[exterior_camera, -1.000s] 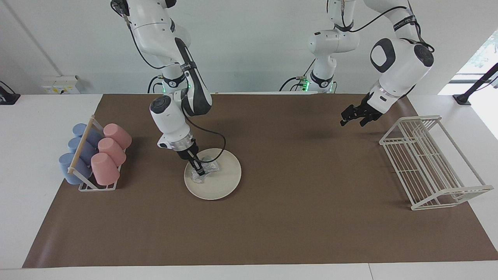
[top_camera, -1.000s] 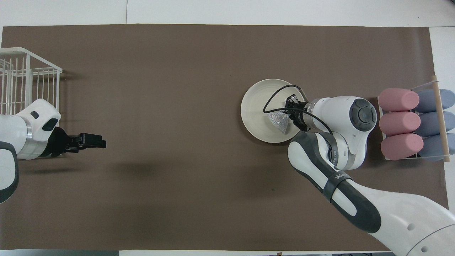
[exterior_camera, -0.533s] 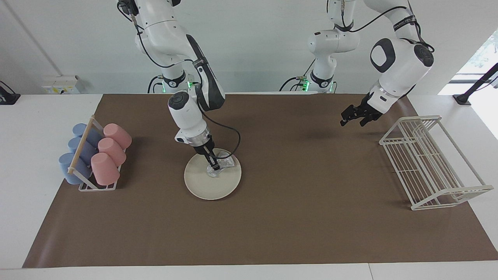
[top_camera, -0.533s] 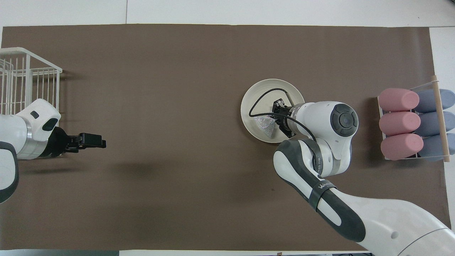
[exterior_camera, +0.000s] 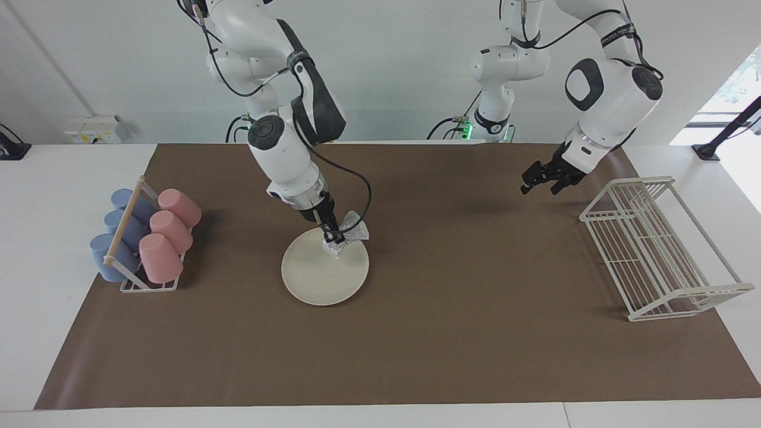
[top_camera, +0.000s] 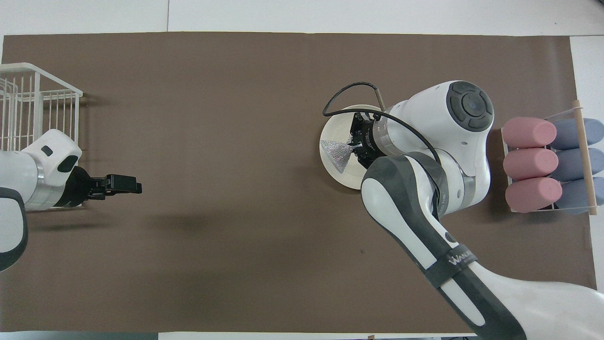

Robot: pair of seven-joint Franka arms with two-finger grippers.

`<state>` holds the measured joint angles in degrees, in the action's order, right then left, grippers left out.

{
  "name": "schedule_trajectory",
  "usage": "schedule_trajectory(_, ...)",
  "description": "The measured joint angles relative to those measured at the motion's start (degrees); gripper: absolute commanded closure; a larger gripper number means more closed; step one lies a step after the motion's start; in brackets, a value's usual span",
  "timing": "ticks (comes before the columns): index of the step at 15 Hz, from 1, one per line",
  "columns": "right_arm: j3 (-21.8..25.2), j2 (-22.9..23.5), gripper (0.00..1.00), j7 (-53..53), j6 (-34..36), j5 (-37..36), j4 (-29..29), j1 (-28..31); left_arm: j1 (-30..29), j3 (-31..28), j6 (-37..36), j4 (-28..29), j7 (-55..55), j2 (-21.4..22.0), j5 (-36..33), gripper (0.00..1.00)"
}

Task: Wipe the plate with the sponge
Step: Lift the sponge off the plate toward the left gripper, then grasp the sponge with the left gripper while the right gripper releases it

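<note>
The cream-white plate (exterior_camera: pixel 324 279) (top_camera: pixel 338 126) lies on the brown mat, toward the right arm's end of the table. My right gripper (exterior_camera: pixel 336 236) (top_camera: pixel 353 144) is shut on the silvery glittery sponge (exterior_camera: pixel 351 234) (top_camera: pixel 337 156). It holds the sponge over the plate's rim on the side toward the left arm. The sponge's lower corner hangs well clear above the plate. My left gripper (exterior_camera: pixel 541 185) (top_camera: pixel 123 183) waits open and empty in the air over the mat beside the wire rack.
A rack of pink and blue cups (exterior_camera: pixel 145 238) (top_camera: pixel 547 163) lying on their sides stands at the right arm's end. A white wire dish rack (exterior_camera: pixel 660 246) (top_camera: pixel 28 108) stands at the left arm's end. The brown mat (exterior_camera: pixel 452 333) covers the table.
My right gripper has dragged the sponge across the plate toward the left arm's end and has risen with it. The left arm has stayed still.
</note>
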<state>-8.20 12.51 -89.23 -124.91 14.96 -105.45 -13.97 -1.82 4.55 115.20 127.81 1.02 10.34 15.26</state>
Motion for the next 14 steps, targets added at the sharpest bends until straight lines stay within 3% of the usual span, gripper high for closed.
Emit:
schedule_trajectory(2, -0.1, -1.2, 1.0, -4.5, 2.7, -2.2, 1.5, -1.6, 1.1, 0.5, 0.1, -0.1, -4.4, 0.0, 3.1, 0.0)
schedule_trajectory(11, -0.5, -2.4, 1.0, -19.3, 18.6, -9.4, 15.0, -7.4, 9.8, 1.2, -0.5, -2.0, -8.4, 0.0, 40.1, 0.0)
schedule_trajectory(14, -0.6, -2.7, 1.0, -25.7, 20.2, -9.5, 17.1, -11.2, 11.1, 1.2, -0.6, -1.8, -5.5, 0.0, 49.8, 0.0)
